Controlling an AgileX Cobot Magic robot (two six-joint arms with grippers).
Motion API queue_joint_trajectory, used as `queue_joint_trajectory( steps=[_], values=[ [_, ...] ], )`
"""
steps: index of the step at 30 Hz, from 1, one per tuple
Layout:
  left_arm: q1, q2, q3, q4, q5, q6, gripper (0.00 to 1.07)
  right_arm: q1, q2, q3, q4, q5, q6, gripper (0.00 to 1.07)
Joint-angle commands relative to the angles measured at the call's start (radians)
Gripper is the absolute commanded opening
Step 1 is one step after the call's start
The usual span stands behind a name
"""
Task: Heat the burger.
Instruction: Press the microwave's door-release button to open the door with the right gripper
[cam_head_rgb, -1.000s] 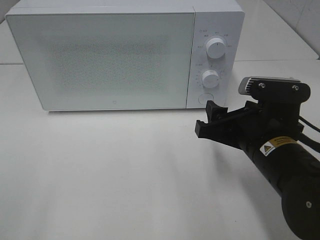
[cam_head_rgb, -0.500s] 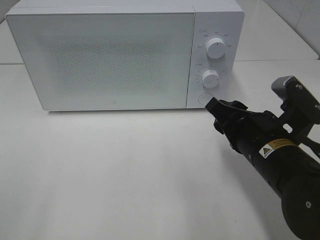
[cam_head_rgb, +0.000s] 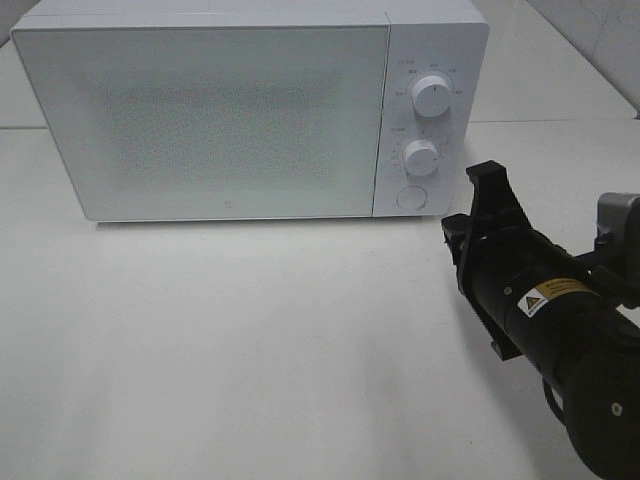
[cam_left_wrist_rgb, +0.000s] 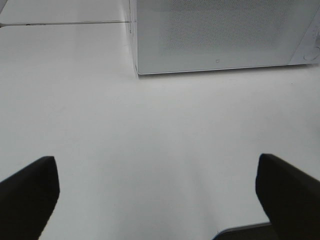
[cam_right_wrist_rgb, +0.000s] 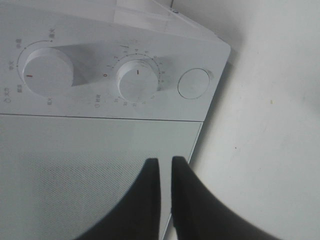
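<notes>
The burger is out of view. A white microwave (cam_head_rgb: 230, 120) stands at the back of the table with its frosted door closed; nothing shows through the door. My right gripper (cam_head_rgb: 488, 190) hovers just right of the control panel, rolled on its side. In the right wrist view its fingers (cam_right_wrist_rgb: 165, 162) are shut with only a sliver between them and nothing held, facing the door's edge below the round button (cam_right_wrist_rgb: 194, 83). My left gripper (cam_left_wrist_rgb: 155, 165) is open and empty above bare table, in front of the microwave's (cam_left_wrist_rgb: 220, 35) left corner.
The panel carries an upper knob (cam_head_rgb: 432, 95), a lower knob (cam_head_rgb: 421, 157) and the round button (cam_head_rgb: 410, 197). White tabletop (cam_head_rgb: 250, 340) stretches in front of the microwave. A tiled wall edge shows at the far right.
The right gripper stayed shut. It rolled over nearly in place. The left gripper stayed put.
</notes>
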Motion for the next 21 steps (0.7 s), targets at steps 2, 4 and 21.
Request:
queue_joint_trajectory(
  steps=[2, 4, 21],
  values=[
    [0.002, -0.016, 0.000, -0.007, -0.013, -0.001, 1.00, 0.005, -0.003, -0.008, 0.018, 0.053, 0.150, 0.00],
    [0.002, -0.016, 0.000, -0.007, -0.013, -0.001, 1.00, 0.005, -0.003, -0.008, 0.028, 0.054, 0.172, 0.00],
    [0.002, -0.016, 0.000, -0.007, -0.013, -0.001, 1.00, -0.018, 0.147, -0.145, 0.090, 0.070, 0.213, 0.00]
  ],
)
